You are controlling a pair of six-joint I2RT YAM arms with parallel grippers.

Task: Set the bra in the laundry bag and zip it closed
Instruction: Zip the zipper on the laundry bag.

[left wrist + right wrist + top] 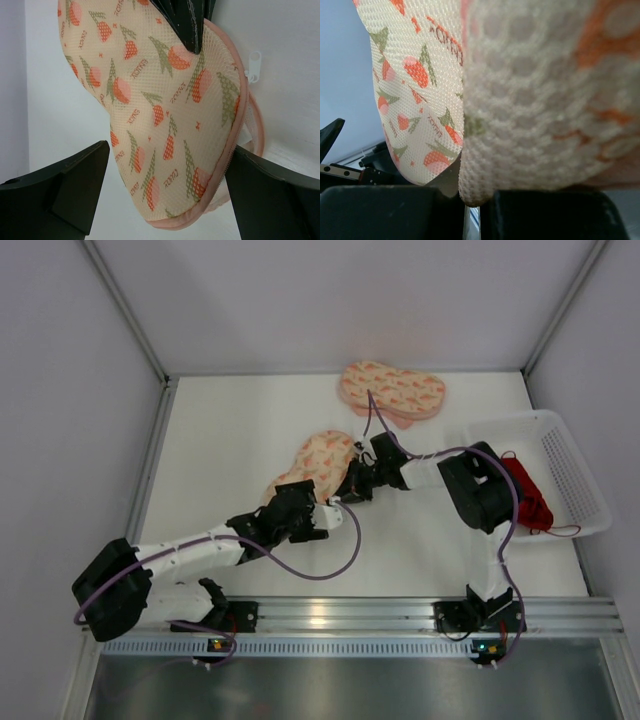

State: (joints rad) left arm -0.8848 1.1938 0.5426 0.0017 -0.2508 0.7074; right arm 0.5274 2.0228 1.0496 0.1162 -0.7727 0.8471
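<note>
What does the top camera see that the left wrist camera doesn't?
Only the top camera shows the red bra lying in the white basket, and a second pouch at the back. Only the left wrist camera shows the small white zipper pull. Both show the laundry bag, with the right claw pinching it.

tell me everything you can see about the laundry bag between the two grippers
The laundry bag is a peach-pink, figure-eight mesh pouch printed with orange-red and olive motifs, rimmed by a pink zip seam with a white pull. It sits on the table, apparently tilted up, its edge pinched in the shut right gripper. The open left gripper straddles its near end.
</note>
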